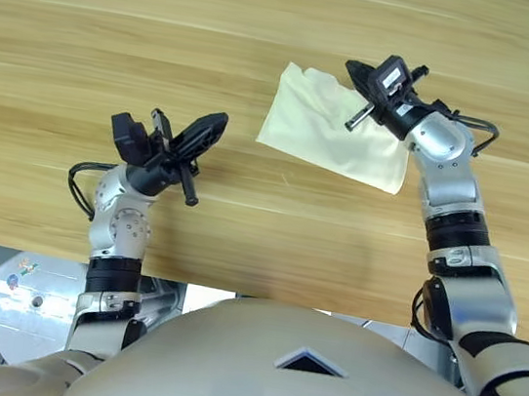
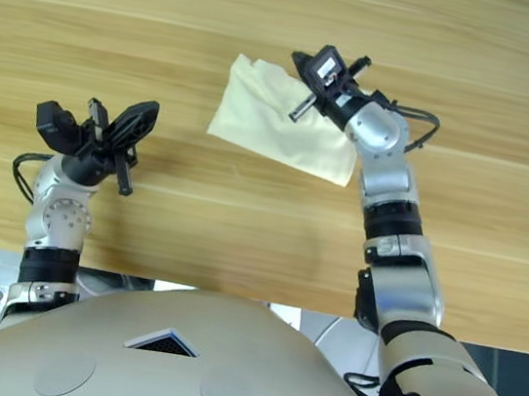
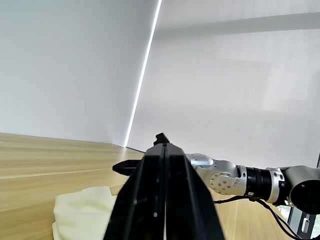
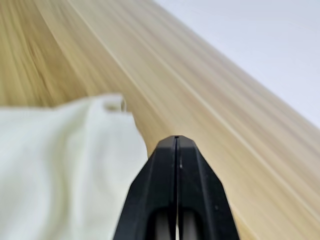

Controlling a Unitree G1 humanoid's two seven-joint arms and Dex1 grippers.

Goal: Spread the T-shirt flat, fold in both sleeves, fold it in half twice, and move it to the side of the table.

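My right gripper [image 1: 353, 71] sits clenched over the T-shirt's [image 1: 318, 132] twelve o'clock edge, my left gripper [image 1: 214, 124] clenched on nothing, away from the shirt

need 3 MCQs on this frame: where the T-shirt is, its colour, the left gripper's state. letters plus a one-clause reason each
1. Where is the T-shirt?
A) on the table, by the right gripper
B) on the floor
C) in a basket

2. What colour is it?
A) blue
B) pale yellow
C) red

3. What state is the left gripper in?
A) open
B) shut on the T-shirt
C) shut, empty

1 A: the eye views show it folded on the wood at the right gripper.
2 B: the cloth is pale yellow in every view.
3 C: its fingers meet, and the shirt lies apart from it.
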